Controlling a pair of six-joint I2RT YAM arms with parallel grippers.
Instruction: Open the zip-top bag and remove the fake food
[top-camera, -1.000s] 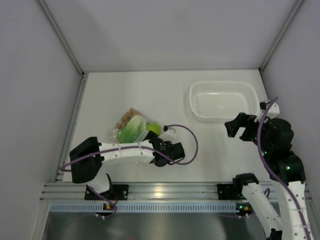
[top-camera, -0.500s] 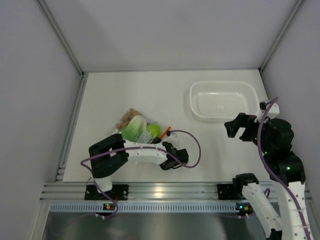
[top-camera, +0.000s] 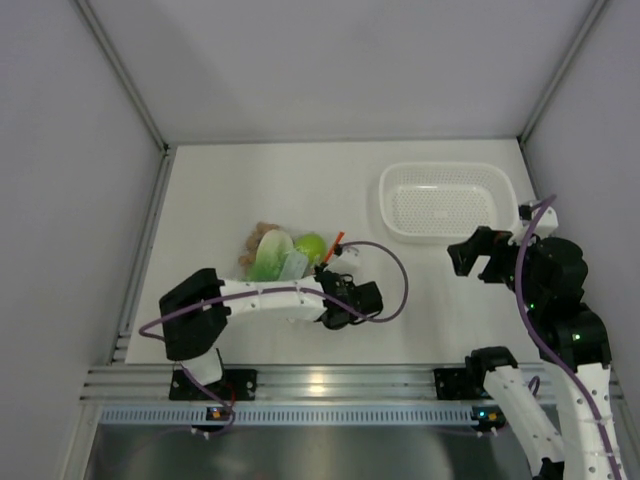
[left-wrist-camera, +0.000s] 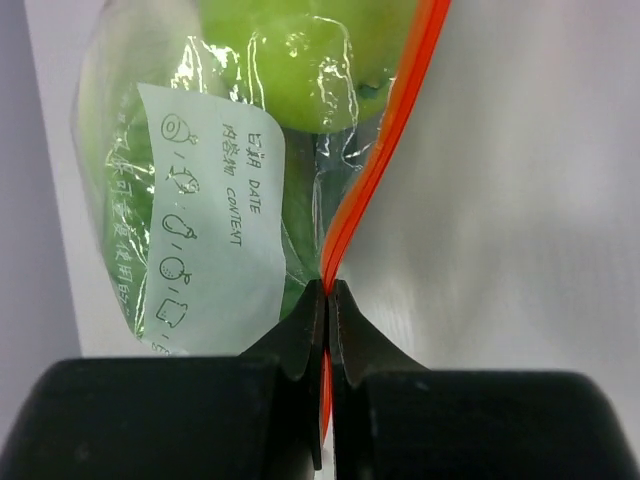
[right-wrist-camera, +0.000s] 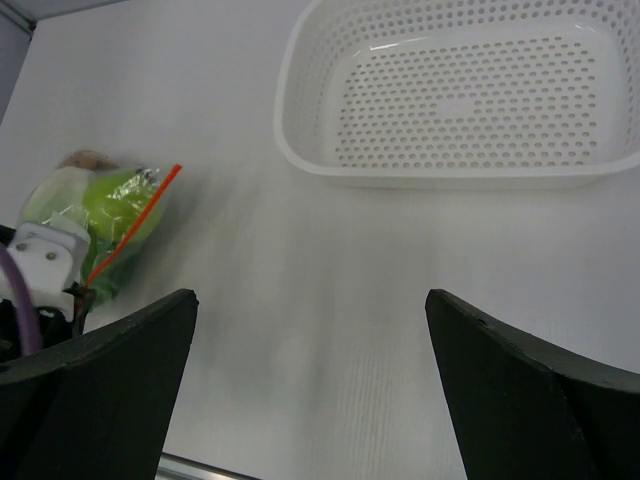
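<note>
While my left claw (left-wrist-camera: 327, 288) is pressed together, it pinches the orange-red zip strip (left-wrist-camera: 385, 150) of the zip-top bag (left-wrist-camera: 120, 130) right at the fingertips. From that pinch the strip runs straight ahead of the claw and slants off to its right. The rest of the clear, crinkly bag spreads ahead and to the left of the claw. A white label (left-wrist-camera: 210, 250) with printed writing sits on the plastic just left of the fingertips. Inside, the lime-green fruit (left-wrist-camera: 310, 60) lies directly ahead of the claw, close against the strip. From above, the lettuce (top-camera: 268, 255) sits beyond the fruit on the claw's left, and the brown cluster (top-camera: 258, 236) is farther off at the bag's far end. The pinched edge is lifted off the bench (top-camera: 250, 180).

My right claw (right-wrist-camera: 308, 300) is spread wide and grips nothing, hanging above the bench. The white perforated basket (right-wrist-camera: 290, 130) lies ahead of it, slightly to the right. The bag is well apart, off to its left.
</note>
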